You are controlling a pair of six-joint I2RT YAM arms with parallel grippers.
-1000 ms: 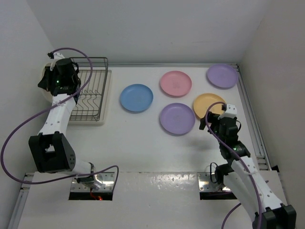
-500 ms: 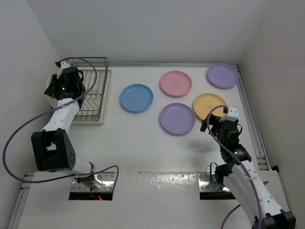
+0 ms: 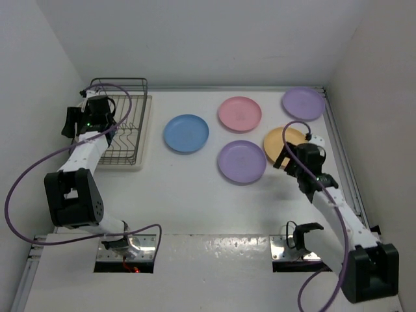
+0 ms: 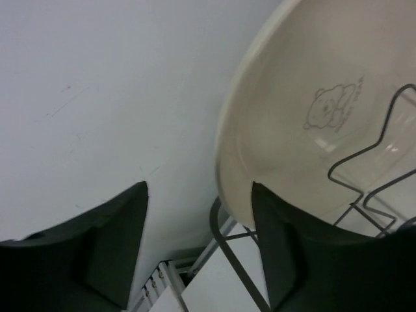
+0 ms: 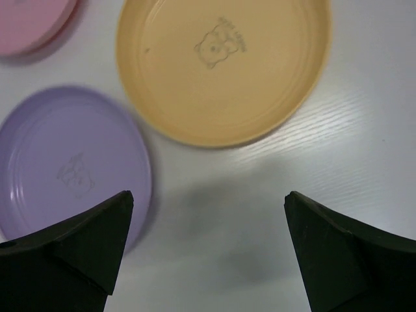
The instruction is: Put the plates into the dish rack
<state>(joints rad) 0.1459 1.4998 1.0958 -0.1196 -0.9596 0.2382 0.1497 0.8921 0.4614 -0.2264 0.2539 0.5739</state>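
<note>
L end effector (image 4: 198,188) open, cream plate (image 4: 292,97) upright in rack (image 4: 364,162) by one finger; pull back crooked and you'll tip it. R end effector (image 5: 208,195) open, yellow plate (image 5: 221,65) flat just ahead.

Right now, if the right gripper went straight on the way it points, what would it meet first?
Most likely the bare table, just short of the near rim of the orange-yellow plate. The right gripper is open and aimed there. Depth is unclear, so the rim could come first.
</note>
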